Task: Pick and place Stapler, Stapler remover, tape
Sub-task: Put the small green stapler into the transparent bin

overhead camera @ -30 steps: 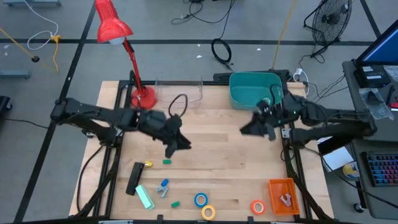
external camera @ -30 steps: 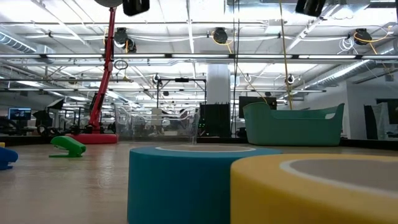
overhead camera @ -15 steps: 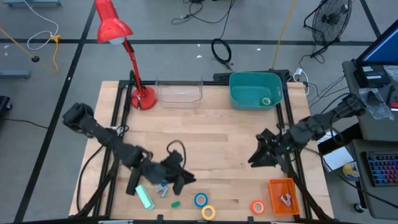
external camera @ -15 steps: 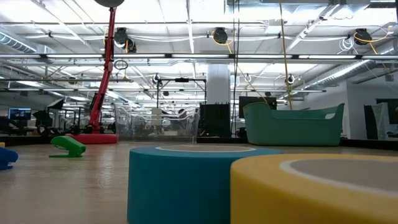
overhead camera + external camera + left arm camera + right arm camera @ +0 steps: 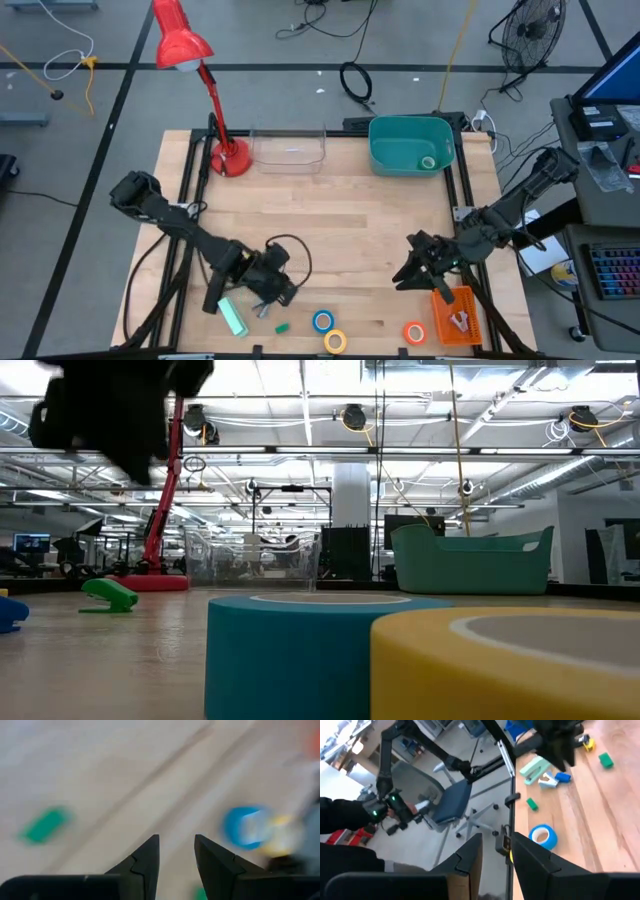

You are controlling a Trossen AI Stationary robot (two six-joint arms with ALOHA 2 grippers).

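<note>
- The left gripper [image 5: 272, 290] is hovering low over the table [image 5: 350, 215] near its front edge, left of the middle, its fingers [image 5: 145, 862] standing slightly parted with nothing between them.
- The right gripper [image 5: 412, 272] is hanging near the table's front right corner, beside the orange bin [image 5: 455, 315]; its fingers [image 5: 470, 855] are likewise a little apart and carrying nothing.
- The blue tape [image 5: 322, 321], yellow tape [image 5: 335, 341] and orange tape [image 5: 414, 332] are lying along the front edge, blue and yellow just beside each other.
- The green tape [image 5: 428, 163] is sitting inside the teal basket [image 5: 385, 135] at the back edge, right of the middle.
- The mint-green stapler [image 5: 233, 317] is lying near the front left corner, the blue staple remover [image 5: 263, 298] just beside it, close under the left gripper.
- A red lamp [image 5: 228, 158] is standing at the back left.
</note>
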